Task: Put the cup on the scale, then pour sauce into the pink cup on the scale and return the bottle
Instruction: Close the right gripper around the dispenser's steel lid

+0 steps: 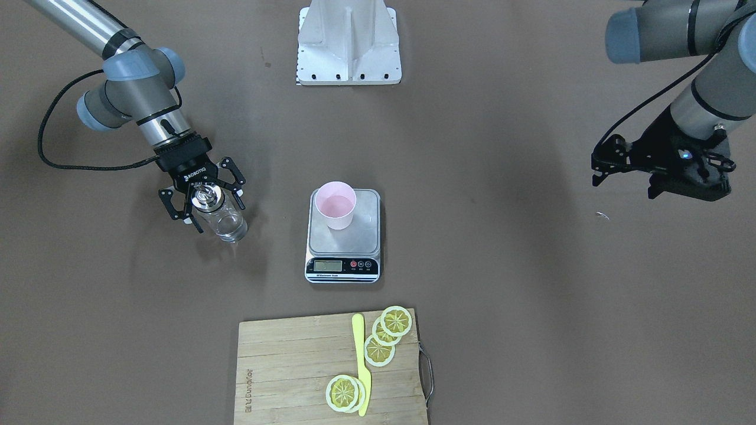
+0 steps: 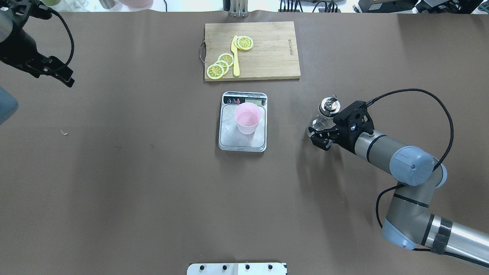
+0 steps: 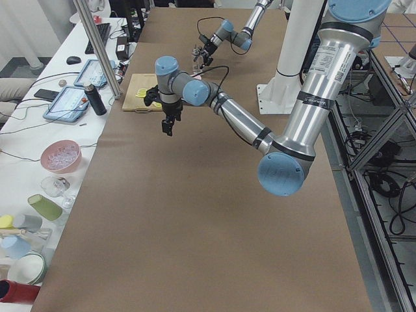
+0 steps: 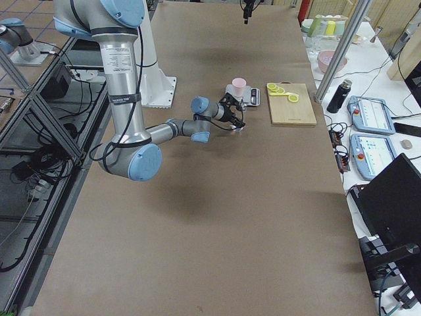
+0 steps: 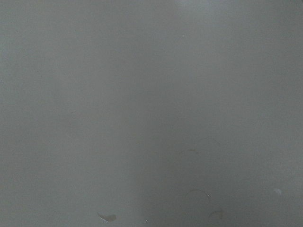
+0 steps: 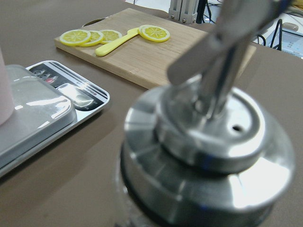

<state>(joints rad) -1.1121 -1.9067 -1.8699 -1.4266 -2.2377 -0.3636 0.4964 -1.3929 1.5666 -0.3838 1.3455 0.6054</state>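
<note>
Standing between the spread fingers of the right pincer [image 1: 216, 213], the bottle [image 1: 229, 228] is resting upright on the surface [image 1: 502, 295], its metal spout cap filling that wrist's own view. The fingers are bracketing the glass body on either side, and no view shows them pressing against it. The straddle is keeping the glass centred for a squeeze or a clean let-go; I cannot tell which from this moment alone. The bottle is looking clear and nearly empty, and the cup's contents are too faint to read, so I am not judging whether the pour is done.

Sitting off to that pincer's inner side, well apart from it, the cup [image 1: 335, 206] is standing upright on the scale [image 1: 361, 237], toward the back of the platform. The first step therefore appears finished. That placing is leaving the display strip uncovered, and the cup's open mouth is facing up, ready to take a stream from the spout.

Hanging far beyond the scale on the opposite side, the left pincer [image 1: 598, 171] is holding nothing and hovering above the surface. It is probably parked there to keep the pouring path free, and its fingers are spread wide. Lying past the scale, away from both pincers, a wooden board [image 1: 295, 366] is carrying lemon slices [image 1: 396, 320] and a yellow knife [image 1: 361, 366]; none of these is playing any part in the task.
</note>
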